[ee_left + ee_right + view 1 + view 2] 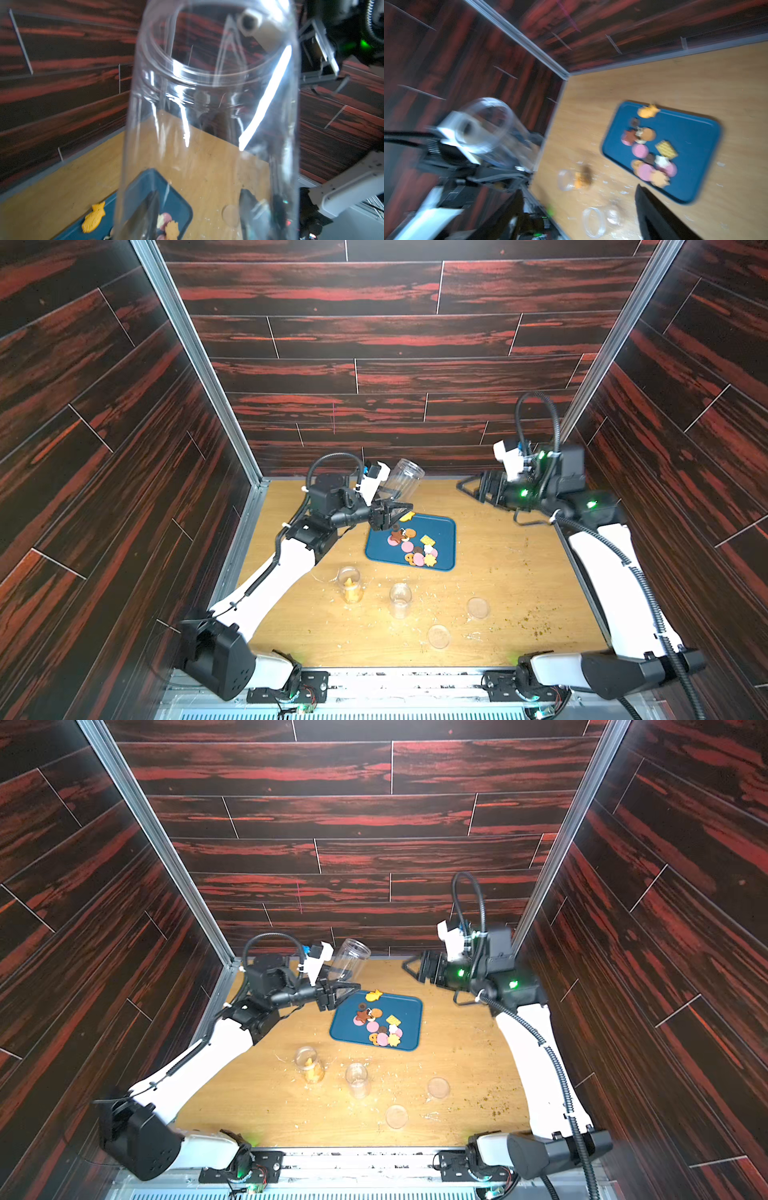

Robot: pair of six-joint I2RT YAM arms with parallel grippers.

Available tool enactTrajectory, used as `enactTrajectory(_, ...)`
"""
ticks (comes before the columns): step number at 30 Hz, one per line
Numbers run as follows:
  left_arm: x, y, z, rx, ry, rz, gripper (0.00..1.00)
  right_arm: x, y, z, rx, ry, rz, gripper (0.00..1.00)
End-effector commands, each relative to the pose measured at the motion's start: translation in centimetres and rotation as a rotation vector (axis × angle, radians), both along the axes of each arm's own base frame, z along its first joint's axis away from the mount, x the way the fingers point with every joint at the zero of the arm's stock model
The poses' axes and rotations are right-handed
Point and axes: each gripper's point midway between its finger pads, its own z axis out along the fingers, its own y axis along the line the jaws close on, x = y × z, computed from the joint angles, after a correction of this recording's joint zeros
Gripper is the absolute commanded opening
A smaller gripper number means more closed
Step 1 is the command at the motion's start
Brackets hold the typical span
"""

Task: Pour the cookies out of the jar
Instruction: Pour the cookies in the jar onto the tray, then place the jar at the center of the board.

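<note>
The cookies (413, 547) are lying mid-table, so we are working towards them from the near edge. Nearest to us, two clear lids (438, 635) are resting flat on the table (519, 572), right of centre, set aside where they are not crowding the tray. Just beyond them and to the left, two small jars (350, 587) are standing upright and uncapped. The left one is holding something orange, while the other is looking empty. We are taking them for bystanders.

Farther on, the blue tray (442, 531) is catching the cookies. They are sitting in a loose heap across its left and near part, and one yellow fish-shaped cookie (407, 515) is perching at the far rim.

Over the tray's far left corner, the left gripper (395, 512) is clamping the jar (402, 479) around its lower body, its jaws partly closed on the clear wall. The jar is tilting with its mouth up and towards the far right. In the left wrist view we are seeing nothing inside it, so we are judging the pour as done.

Farthest off, on the right, the right gripper (467, 489) is hanging above the table with its jaws spread wide and nothing between them. It is well apart from the jar, probably keeping out of the pour's way.
</note>
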Motion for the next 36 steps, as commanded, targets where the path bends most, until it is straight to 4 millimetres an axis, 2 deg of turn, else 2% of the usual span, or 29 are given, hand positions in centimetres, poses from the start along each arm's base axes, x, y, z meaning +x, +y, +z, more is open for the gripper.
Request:
enactTrajectory(1, -3.5, 0.0, 1.6, 0.017, -0.071, -0.095, 0.36, -3.0, 1.7, 0.5, 0.051, 0.149, 0.125, 0.96)
enactTrajectory(6, -6.2, -0.5, 1.3, 0.07, -0.089, -0.16, 0.36, -6.1, 4.8, 2.7, 0.03, 0.173, 0.25, 0.99)
enactTrajectory(10, -7.3, -0.5, 0.6, 0.123, -0.095, -0.176, 0.36, -7.2, 6.1, 2.8, -0.034, 0.193, 0.276, 0.99)
enactTrajectory(18, -8.3, -0.5, 0.9, 0.142, -0.112, -0.186, 0.36, -7.7, 8.1, 2.1, -0.053, 0.214, 0.303, 0.99)
enactTrajectory(23, -8.6, -0.4, 0.8, 0.155, -0.122, -0.188, 0.36, -7.4, 8.3, 0.8, -0.091, 0.247, 0.294, 0.99)
enactTrajectory(32, -8.9, -0.3, 0.5, 0.181, -0.133, -0.191, 0.36, -6.9, 9.6, 0.4, -0.075, 0.271, 0.321, 0.98)
enactTrajectory(36, -9.0, -0.4, 0.4, 0.189, -0.138, -0.194, 0.36, -7.3, 10.2, 0.2, -0.069, 0.286, 0.352, 0.91)
